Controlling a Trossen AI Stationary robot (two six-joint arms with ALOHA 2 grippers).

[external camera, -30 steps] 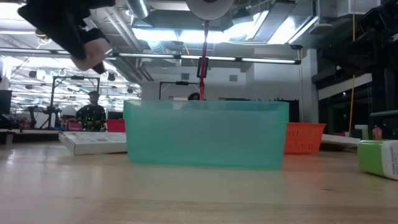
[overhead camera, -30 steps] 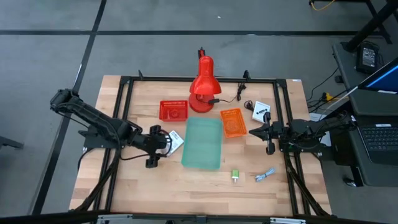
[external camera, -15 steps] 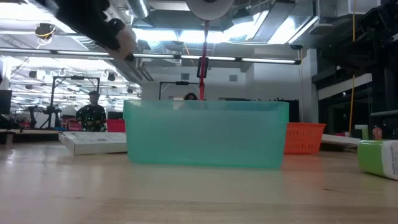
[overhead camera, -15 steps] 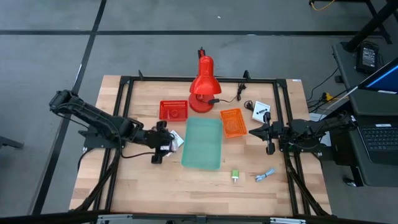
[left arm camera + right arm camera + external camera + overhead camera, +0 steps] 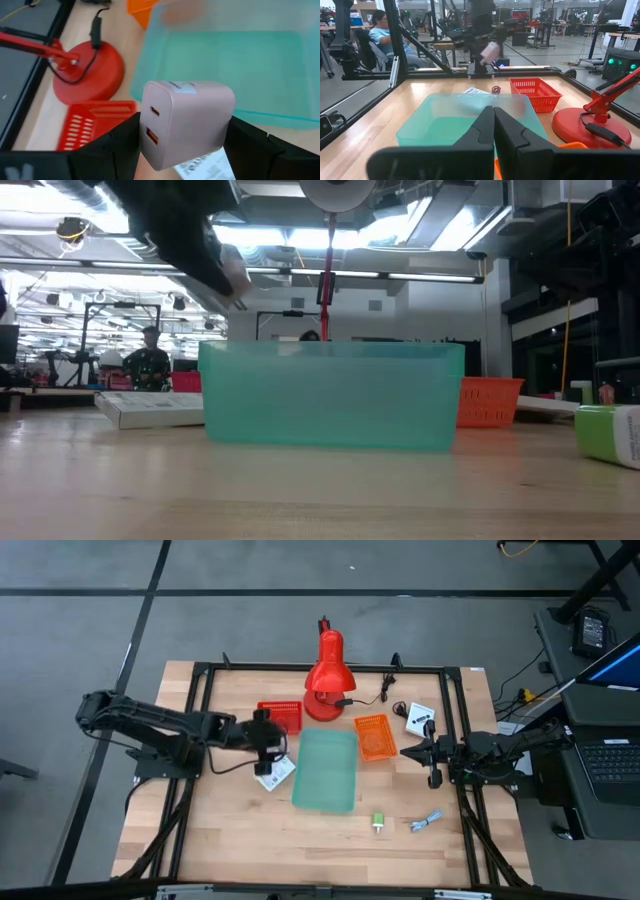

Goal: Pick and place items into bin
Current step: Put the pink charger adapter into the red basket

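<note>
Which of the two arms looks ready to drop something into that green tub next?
The left: its gripper already holds the pink cube beside the green bin. The right gripper waits shut and empty by the orange basket.

A wooden table (image 5: 200,840) is carrying a teal bin (image 5: 327,770), two small baskets, red (image 5: 280,717) and orange (image 5: 374,736); a red lamp (image 5: 325,680); a green block (image 5: 379,822); white cards (image 5: 277,773).

A red desk lamp (image 5: 326,680) is standing at the back of the wooden table (image 5: 220,840), its black cord (image 5: 385,688) trailing off to one side. A red basket (image 5: 280,716) and an orange basket (image 5: 375,736) are sitting either side of its base. Beyond the table, a person (image 5: 390,40) is sitting in a chair.
</note>
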